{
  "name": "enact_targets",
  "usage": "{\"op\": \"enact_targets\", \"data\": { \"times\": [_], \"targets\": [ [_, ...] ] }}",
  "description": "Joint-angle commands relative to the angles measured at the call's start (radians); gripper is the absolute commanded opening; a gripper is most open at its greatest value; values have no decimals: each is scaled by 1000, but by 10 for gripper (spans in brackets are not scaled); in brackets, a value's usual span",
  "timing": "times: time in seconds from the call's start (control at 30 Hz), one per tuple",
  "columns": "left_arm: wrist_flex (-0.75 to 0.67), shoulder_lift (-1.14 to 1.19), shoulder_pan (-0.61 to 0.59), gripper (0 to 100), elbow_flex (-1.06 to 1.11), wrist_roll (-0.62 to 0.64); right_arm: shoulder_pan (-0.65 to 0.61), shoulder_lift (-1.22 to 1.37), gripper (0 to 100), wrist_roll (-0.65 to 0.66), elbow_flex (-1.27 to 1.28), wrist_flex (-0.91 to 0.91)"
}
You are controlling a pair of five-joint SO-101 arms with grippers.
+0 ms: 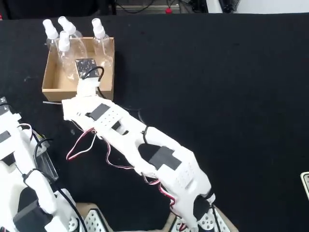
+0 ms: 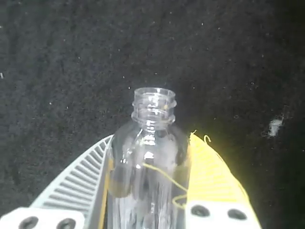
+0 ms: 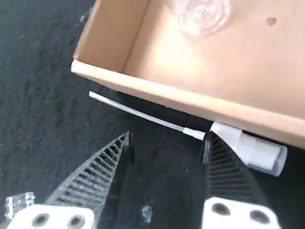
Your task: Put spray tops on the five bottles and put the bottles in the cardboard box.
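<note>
So, nearest the arm bases, the left gripper (image 2: 152, 143) is pinched around the body of a clear bottle (image 2: 151, 167), one jaw on each side. The threaded neck is bare and open, pointing away from the wrist over the black table (image 2: 57, 57). In the high view that bottle (image 1: 46, 164) sits low on the left, well apart from everything else. Further out, the right arm stretches across to the box, and the right gripper (image 3: 167, 139) hangs with its jaws spread wide and nothing between them. It's just above the loose spray top (image 3: 240, 144), which lies flat on the table right against the outside of the near wall of the cardboard box (image 3: 157, 90), with its thin dip tube (image 3: 138, 112) running along that wall. Past that, four capped bottles (image 1: 65, 48) stand upright inside the cardboard box (image 1: 53, 91). My read: four are done and this is the pick-up of the fifth top. The next move looks fiddly to me. The white head is tucked against the cardboard and one jaw tip is almost on it, so the jaws probably have to straddle the head and close without snagging the box wall. After that the tube needs threading into that open neck, so the left arm will have to present the bottle steady.
</note>
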Motion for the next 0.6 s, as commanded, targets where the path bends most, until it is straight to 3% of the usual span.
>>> {"op": "enact_targets", "data": {
  "times": [0.0,0.47,0.57],
  "targets": [
    [-14,-23,-5,51,-39,6,-12,-8,234,11,-53,-23],
    [-14,-25,-7,51,-39,5,-31,-4,237,14,-96,-25],
    [-14,-25,-7,51,-39,3,-29,-5,237,89,-96,-25]
  ]
}}
